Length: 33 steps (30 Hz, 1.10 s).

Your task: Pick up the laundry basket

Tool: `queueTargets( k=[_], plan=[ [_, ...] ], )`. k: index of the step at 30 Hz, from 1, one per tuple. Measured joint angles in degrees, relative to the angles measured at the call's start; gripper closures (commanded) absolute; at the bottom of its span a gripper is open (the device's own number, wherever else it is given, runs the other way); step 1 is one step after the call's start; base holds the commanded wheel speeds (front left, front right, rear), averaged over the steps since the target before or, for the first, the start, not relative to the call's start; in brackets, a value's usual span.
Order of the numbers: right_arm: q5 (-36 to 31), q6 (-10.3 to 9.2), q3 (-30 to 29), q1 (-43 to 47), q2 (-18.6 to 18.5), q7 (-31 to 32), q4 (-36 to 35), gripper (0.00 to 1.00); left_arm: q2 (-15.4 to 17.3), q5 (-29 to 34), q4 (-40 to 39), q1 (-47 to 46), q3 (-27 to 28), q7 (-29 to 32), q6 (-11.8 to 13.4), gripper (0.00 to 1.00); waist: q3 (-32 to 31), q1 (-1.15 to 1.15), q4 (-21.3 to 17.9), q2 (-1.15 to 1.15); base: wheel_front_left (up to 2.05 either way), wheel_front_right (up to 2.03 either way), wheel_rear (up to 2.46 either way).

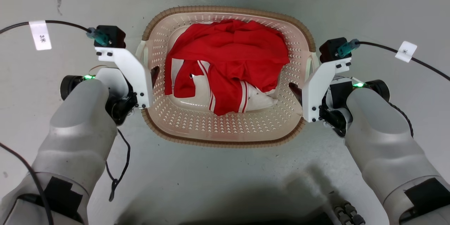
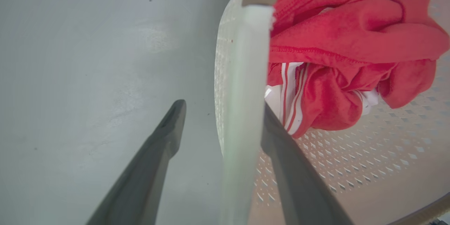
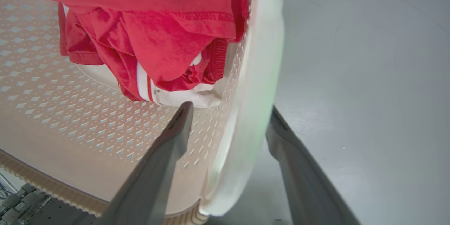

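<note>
Noted: basket [image 1: 225,126] long axis laid 9-to-3; left pincer [image 2: 220,112] set at 9, right pincer [image 3: 230,112] at 3; both found apart, handles [image 2: 246,77] straddled, unclamped.

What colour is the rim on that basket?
Brown and ribbed: the rim edges the cream-white perforated laundry basket. The head view shows it best.

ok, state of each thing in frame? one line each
laundry basket: upright on the floor, loaded, not gripped.
red clothes: crumpled heap inside the basket.
left hand: open, straddling the left handle, one finger inside the basket, one outside.
right hand: open, straddling the right handle the same way.
</note>
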Motion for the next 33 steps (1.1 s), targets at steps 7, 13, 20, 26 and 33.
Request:
queueTargets(
  k=[7, 13, 20, 26, 33],
  plan=[
    [2.65, 0.0, 3.15, -2.18, -0.01, -1.66, 2.37, 0.0, -1.42, -2.6, 2.25, -1.4, -1.76, -0.19, 0.0, 0.54, 0.64, 0.0, 0.79, 0.0, 0.0, 0.0, 0.0],
    [5.88, -0.12, 5.69, -2.15, -0.58, -1.59, 3.74, 1.0, -2.04, -4.77, 3.13, -1.56, -3.53, 0.16, -0.01, 1.0, 0.24, 0.0, 1.17, 0.0, 0.0, 0.0, 0.0],
    [8.53, -0.2, 8.11, -2.1, -0.4, -2.21, 4.7, 1.0, -2.18, -7.15, 3.71, -0.83, -5.6, 0.71, 0.07, 1.0, -0.67, 0.0, 1.3, 0.0, 0.0, 0.0, 0.0],
    [10.59, -0.2, 10.61, -2.14, -0.47, 0.36, 5.28, 1.0, -2.27, -8.88, 4.42, -0.63, -7.68, 3.58, 0.08, 1.0, -2.92, 0.0, 1.41, 0.0, 0.0, 0.0, 0.0],
    [13.54, -0.41, 13.76, -2.13, -0.69, 8.32, 5.66, 1.0, -2.81, -11.71, 5.43, 0.84, -9.89, 9.59, 0.15, 1.0, -8.65, 0.0, 1.77, 0.0, 0.0, 0.0, 0.0]
  ],
)
